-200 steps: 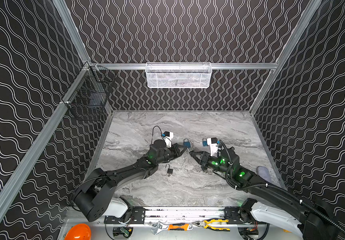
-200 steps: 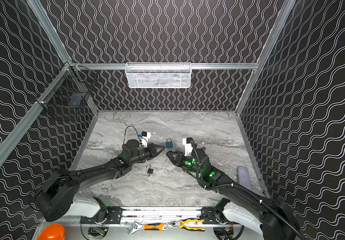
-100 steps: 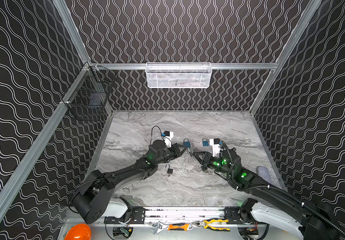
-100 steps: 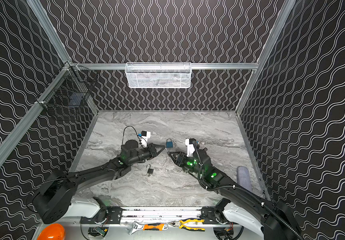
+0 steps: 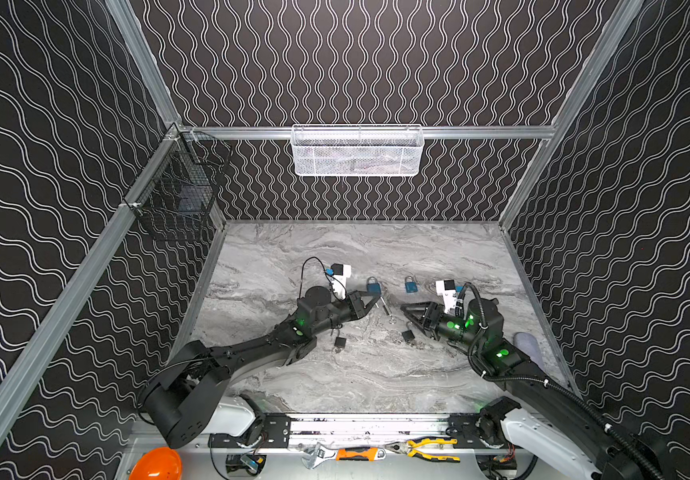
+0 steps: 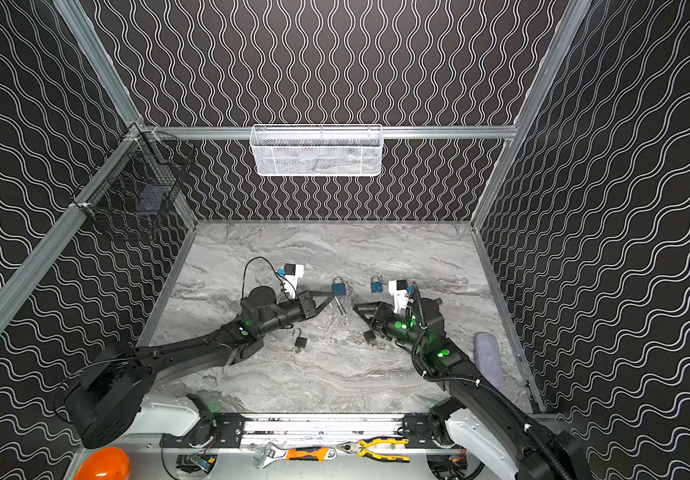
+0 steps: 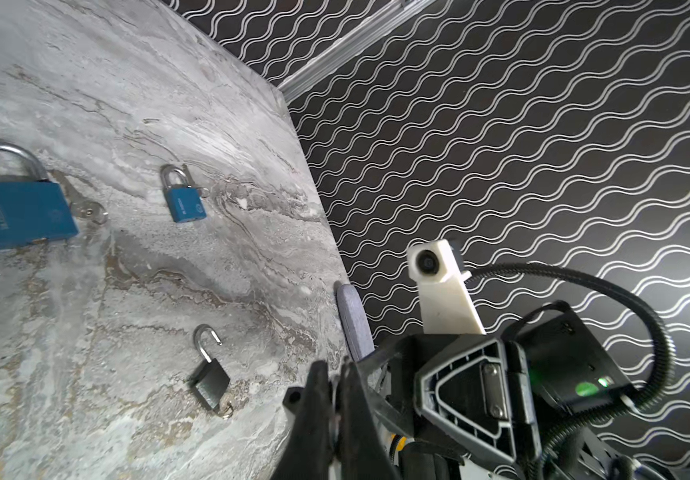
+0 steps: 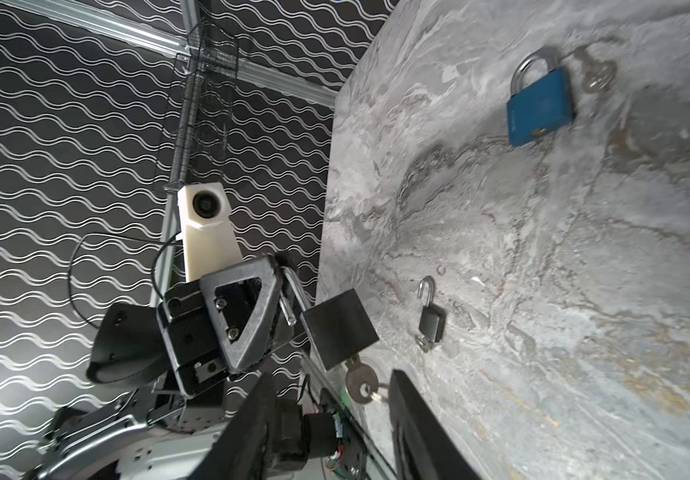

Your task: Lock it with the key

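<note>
My left gripper point(image 5: 376, 298) point(image 7: 337, 365) is shut on the silver shackle of a black padlock point(image 8: 339, 328), which it holds above the marble table point(image 5: 376, 374). The shackle's free end stands out of the body. A silver key point(image 8: 362, 384) sticks in the bottom of this padlock. My right gripper point(image 5: 407, 318) point(image 8: 331, 378) is open just to the right of it. In the right wrist view the key's head lies between the two spread fingers point(image 8: 410, 407), close to one of them. In both top views the held padlock point(image 6: 341, 308) shows as a thin silvery strip.
Two blue shut padlocks point(image 5: 373, 286) point(image 5: 410, 284) lie behind the grippers, the left one beside a loose key. Two small black open padlocks point(image 5: 340, 341) point(image 5: 407, 336) lie in front. A grey roll point(image 5: 528, 349) lies at the right wall. Baskets point(image 5: 356, 151) point(image 5: 181, 195) hang on the walls.
My right gripper has drawn back to the right, away from the left gripper's tip, and its jaws have spread wider. The left arm has risen a little with the padlock.
</note>
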Robot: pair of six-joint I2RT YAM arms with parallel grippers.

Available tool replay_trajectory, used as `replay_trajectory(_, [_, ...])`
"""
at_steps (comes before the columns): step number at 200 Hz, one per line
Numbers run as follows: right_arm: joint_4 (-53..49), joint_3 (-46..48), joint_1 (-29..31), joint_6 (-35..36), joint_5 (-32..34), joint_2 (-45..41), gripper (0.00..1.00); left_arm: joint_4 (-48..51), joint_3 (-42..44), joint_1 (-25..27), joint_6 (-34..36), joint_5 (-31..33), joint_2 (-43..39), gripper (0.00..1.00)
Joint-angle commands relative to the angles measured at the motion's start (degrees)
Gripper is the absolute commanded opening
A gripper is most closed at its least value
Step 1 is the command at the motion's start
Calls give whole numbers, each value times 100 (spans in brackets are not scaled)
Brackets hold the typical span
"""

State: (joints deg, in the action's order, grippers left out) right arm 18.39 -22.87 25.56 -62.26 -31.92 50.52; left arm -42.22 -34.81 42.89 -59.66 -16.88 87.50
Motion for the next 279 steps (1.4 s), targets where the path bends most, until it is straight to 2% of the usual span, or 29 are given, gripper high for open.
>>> replay_trajectory(1, [790,158,-25,-520,-620,72,46,-511,39,35,87,99,-94,0])
replay_trajectory(26, [1397,297,-23,-698,-911,324,46,-337,54,48,115,197,-256,0])
replay_trajectory(44, [1437,278,-17,-434,-851,333,46,-55,3,60,136,212,-327,0])
replay_trajectory(93, [-116,-421,23,1460,-383,-39,56,249,-32,61,-15,267,-429,0])
replay_trajectory(109, [-625,-650,140,2106,-163,-28,58,669,-190,61,-37,312,-483,0])
replay_trajectory(126, [-1099,-840,379,2745,322,-39,58,1230,-379,66,-88,363,-513,0])
replay_trajectory(158, [-1671,-1103,986,3631,1296,99,59,1441,-512,61,-334,326,-506,0])
replay_trajectory(203, [-1751,-1164,1735,4035,2464,273,58,1642,-630,61,-586,263,-451,0])
replay_trajectory(248, [-1339,-910,1798,4079,2784,327,56,1694,-679,53,-593,216,-452,0])
replay_trajectory(279, [-1124,-839,1801,4152,2749,382,54,1691,-677,62,-616,191,-427,0])
